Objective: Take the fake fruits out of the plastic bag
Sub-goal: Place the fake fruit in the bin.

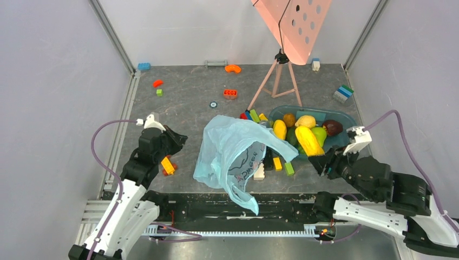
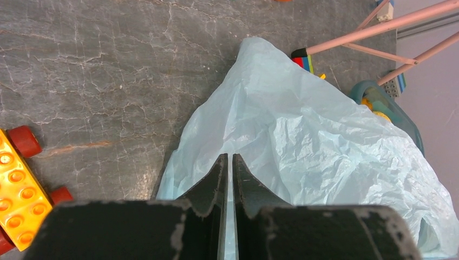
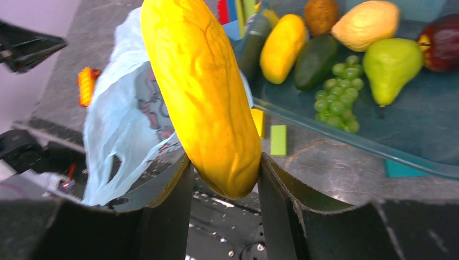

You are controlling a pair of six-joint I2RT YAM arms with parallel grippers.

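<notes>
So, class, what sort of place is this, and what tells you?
Most likely a robotics lab test cell: left arm and right arm bolted at the table edge, plain panel walls around it, toy bricks and fake fruits as props.

A pink tripod stands beyond the teal tub; toy bricks dot the grey table.

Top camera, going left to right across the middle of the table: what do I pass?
In order: left pincer → blue bag → long yellow fruit → maroon fruit.
</notes>
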